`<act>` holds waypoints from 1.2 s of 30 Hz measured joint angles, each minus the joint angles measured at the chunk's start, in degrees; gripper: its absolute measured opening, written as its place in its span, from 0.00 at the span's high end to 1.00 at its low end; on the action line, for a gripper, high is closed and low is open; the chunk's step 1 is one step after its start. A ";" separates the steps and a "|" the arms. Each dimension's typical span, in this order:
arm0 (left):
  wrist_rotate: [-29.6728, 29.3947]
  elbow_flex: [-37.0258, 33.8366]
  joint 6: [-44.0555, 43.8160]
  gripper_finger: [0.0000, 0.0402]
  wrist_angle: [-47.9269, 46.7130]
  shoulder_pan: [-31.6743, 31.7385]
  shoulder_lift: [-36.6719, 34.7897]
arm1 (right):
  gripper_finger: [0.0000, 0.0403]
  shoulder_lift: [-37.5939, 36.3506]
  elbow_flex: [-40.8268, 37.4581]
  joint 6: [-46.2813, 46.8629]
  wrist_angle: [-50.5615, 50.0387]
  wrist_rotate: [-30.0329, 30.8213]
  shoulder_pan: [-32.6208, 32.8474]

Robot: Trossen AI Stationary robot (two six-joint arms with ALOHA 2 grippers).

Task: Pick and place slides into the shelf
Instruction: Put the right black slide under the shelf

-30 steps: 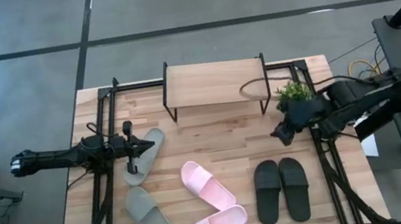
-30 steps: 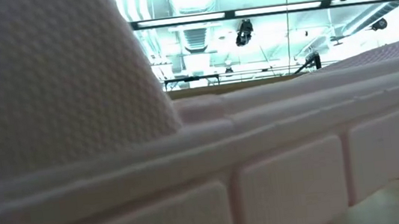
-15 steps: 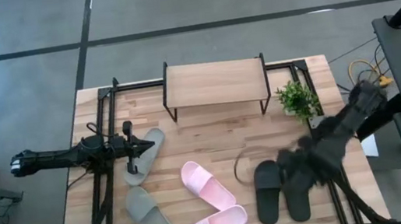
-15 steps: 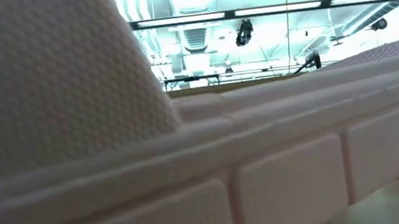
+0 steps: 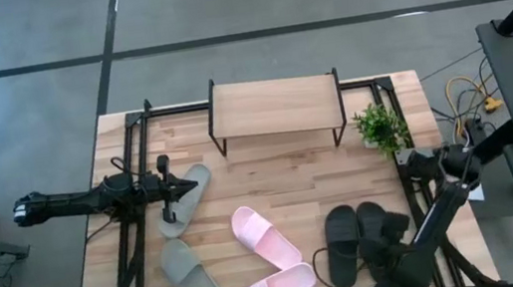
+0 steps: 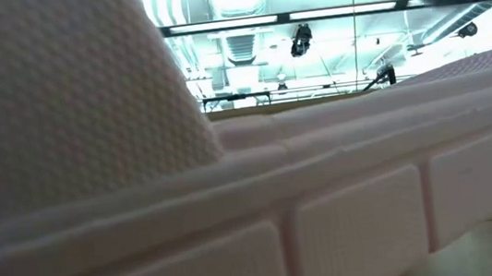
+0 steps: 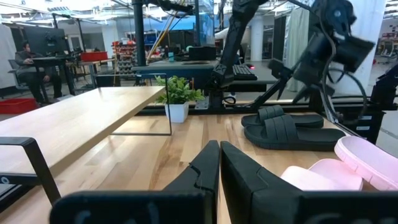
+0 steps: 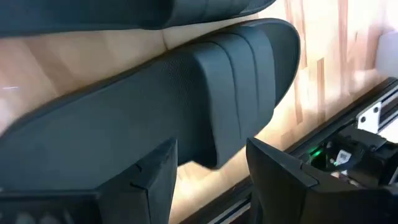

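Lower right of the high view, the right gripper (image 5: pixel 393 280) hangs over the black slides (image 5: pixel 343 244), its arm angled down from the table edge. Only its wrist view shows the fingers (image 8: pixel 283 177) part open, straddling one black slide's (image 8: pixel 186 112) strap without gripping. At left, the left gripper (image 5: pixel 170 216), pinched shut, hovers above a grey-green slide (image 5: pixel 189 195). At upper centre, the shelf (image 5: pixel 275 107) stands bare.
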 joint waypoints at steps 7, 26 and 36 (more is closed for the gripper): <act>0.00 0.00 0.00 1.00 0.01 0.00 0.00 | 0.54 4.46 -0.16 -2.37 -0.03 0.07 -1.00; 0.00 0.00 0.00 1.00 0.10 0.00 0.00 | 0.58 4.20 -2.91 2.99 -3.45 7.52 -2.73; 0.00 0.00 0.00 1.00 0.11 0.00 0.00 | 0.71 4.08 -6.52 7.57 4.34 4.75 -5.43</act>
